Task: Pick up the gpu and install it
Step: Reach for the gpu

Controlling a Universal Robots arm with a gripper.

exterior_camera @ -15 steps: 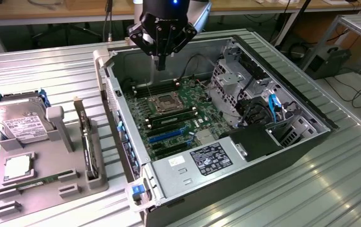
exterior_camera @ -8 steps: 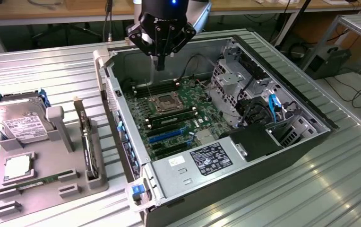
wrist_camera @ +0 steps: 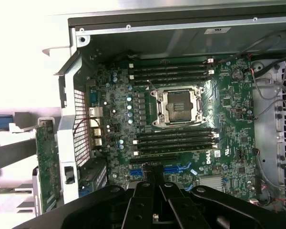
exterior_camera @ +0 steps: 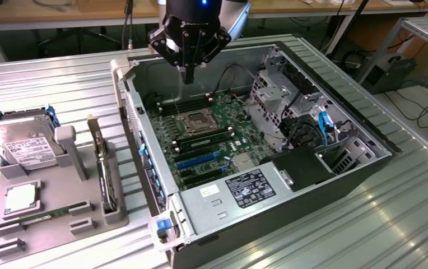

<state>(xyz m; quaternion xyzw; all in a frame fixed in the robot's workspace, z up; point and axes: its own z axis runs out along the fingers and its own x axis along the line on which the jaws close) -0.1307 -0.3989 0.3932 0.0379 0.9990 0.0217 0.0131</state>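
Fingers point(wrist_camera: 150, 180) closed, empty, over motherboard point(exterior_camera: 206, 140) inside pc case point(exterior_camera: 222, 213). Gpu point(exterior_camera: 106, 174) stands on edge in grey rack point(exterior_camera: 64, 216) beside case, exterior view's left, untouched. Pickup needs fingers opened, squared to card's top edge.

A ribbed metal table point(exterior_camera: 57, 84) carries an open computer case point(exterior_camera: 348, 185), which lies on its side with the open face upward. Just beside the case, on the exterior view's left, a grey parts holder point(exterior_camera: 64, 193) rests flat on the same table.
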